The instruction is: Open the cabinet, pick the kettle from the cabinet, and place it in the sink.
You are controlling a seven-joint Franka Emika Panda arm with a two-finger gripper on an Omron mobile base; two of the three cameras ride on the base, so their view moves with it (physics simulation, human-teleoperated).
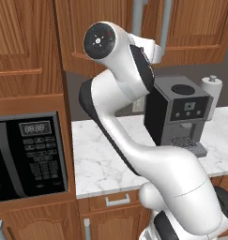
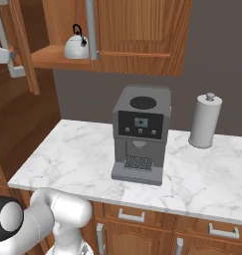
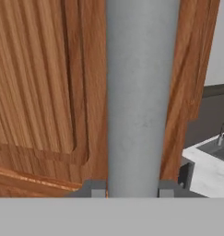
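1. One kettle (image 2: 75,45) sat on the shelf of the cabinet (image 2: 137,35), whose left door stood open.
2. Gripper (image 3: 132,190) pinched one grey bar handle (image 3: 141,92).
3. One coffee machine (image 2: 140,134) and one paper-towel roll (image 2: 205,121) stood on the marble counter (image 2: 77,154).

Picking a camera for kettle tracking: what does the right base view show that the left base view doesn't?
Right base view adds: the kettle sitting on the cabinet shelf, with the left door open.
Left base view adds: the built-in microwave beside the counter.
Both share: the coffee machine, the paper towel roll and the white marble counter.
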